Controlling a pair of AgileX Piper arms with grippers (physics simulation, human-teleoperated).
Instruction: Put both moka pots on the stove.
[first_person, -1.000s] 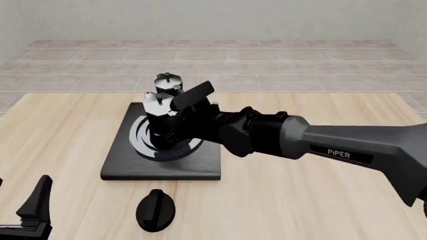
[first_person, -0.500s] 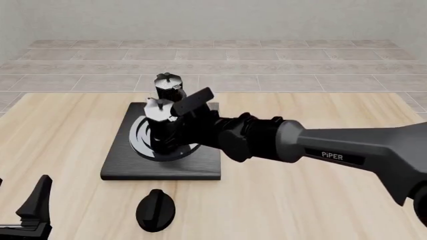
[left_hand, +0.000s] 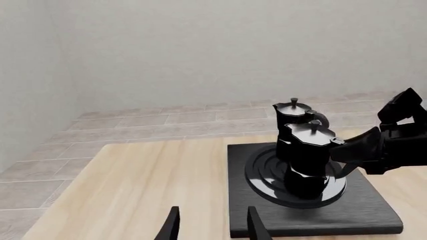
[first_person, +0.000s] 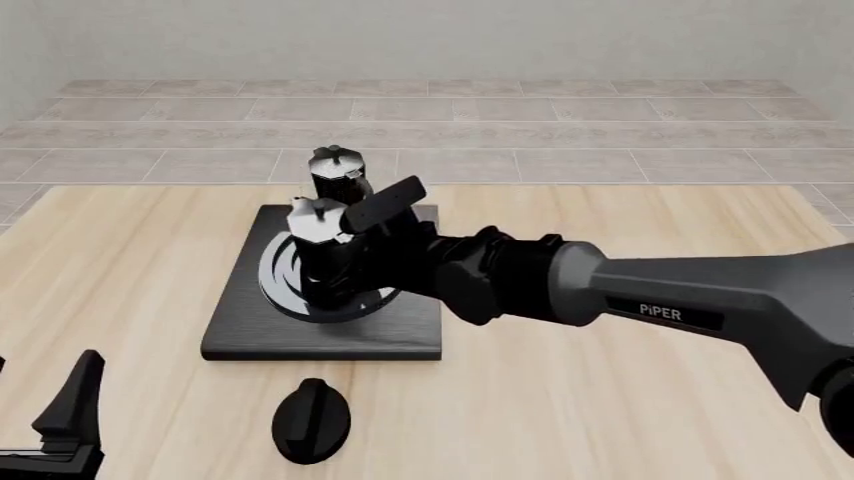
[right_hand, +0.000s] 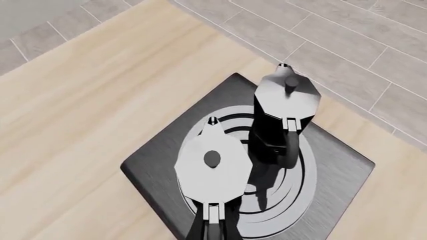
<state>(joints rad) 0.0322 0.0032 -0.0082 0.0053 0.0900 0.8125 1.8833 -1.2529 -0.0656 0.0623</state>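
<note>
Left wrist view: the left gripper (left_hand: 211, 224) shows two dark fingertips spread apart with nothing between them, low over the pale wood-grain table (left_hand: 147, 175). Ahead of it lies the stove (left_hand: 303, 192), a flat matte black slab with glossy concentric rings. Both moka pots stand upright on it: the near moka pot (left_hand: 308, 157), faceted black with a shiny lid, and the far moka pot (left_hand: 293, 117) just behind it.

Front view: since half a second ago the right arm has barely shifted, and the pots sit where they were. The right gripper (first_person: 358, 240) is at the near pot's handle; whether it pinches the handle or stands spread, I cannot tell. A black teardrop-shaped knob (first_person: 311, 420) lies on the table, nearer the camera than that gripper.

Right wrist view: directly beyond the gripper, both silver octagonal lids gleam over the ring burner.
</note>
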